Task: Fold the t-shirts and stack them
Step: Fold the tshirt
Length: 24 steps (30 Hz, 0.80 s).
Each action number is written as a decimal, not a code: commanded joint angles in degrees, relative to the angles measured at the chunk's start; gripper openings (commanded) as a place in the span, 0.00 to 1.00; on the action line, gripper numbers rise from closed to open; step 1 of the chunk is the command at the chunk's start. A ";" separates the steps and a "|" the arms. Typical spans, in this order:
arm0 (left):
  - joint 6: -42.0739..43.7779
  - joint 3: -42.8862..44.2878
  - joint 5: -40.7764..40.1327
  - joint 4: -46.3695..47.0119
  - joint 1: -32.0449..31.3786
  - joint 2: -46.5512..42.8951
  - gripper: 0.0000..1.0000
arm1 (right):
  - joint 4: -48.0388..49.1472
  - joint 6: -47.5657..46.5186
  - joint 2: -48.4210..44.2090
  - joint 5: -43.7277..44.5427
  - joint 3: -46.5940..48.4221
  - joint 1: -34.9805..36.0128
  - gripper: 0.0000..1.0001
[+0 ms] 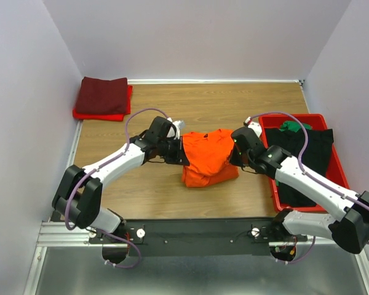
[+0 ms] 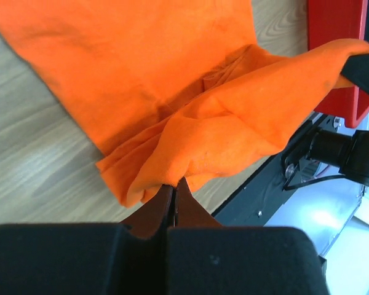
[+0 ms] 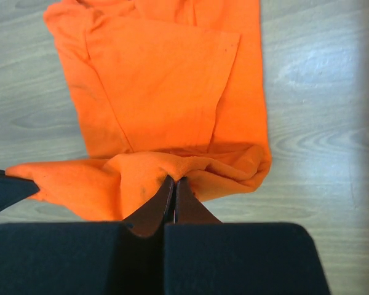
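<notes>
Orange t-shirt (image 1: 208, 161): soft, light, floppy, sags between holds. Left jaws, right jaws closed, pinching opposite edges; hems best grip.

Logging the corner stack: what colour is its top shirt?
The folded cloth shirt is dark maroon; top external view.

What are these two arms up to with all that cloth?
Both arms are folding an orange shirt between them. The left gripper and right gripper each pinch one side of it, part of it lifted. A folded maroon shirt lies on a red shirt in the far left corner. A black shirt and a green shirt sit in the tray on the right.
</notes>
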 commanded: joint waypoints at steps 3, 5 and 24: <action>2.43 4.44 1.63 0.52 2.34 2.73 0.00 | 4.33 -4.40 2.51 -3.27 3.01 -3.63 0.00; 2.95 5.50 1.89 0.26 3.04 3.78 0.00 | 5.29 -5.19 3.22 -3.89 3.62 -4.60 0.00; 5.33 20.52 5.58 -0.18 9.02 17.05 0.00 | 11.88 -9.50 19.64 -12.40 14.43 -14.00 0.00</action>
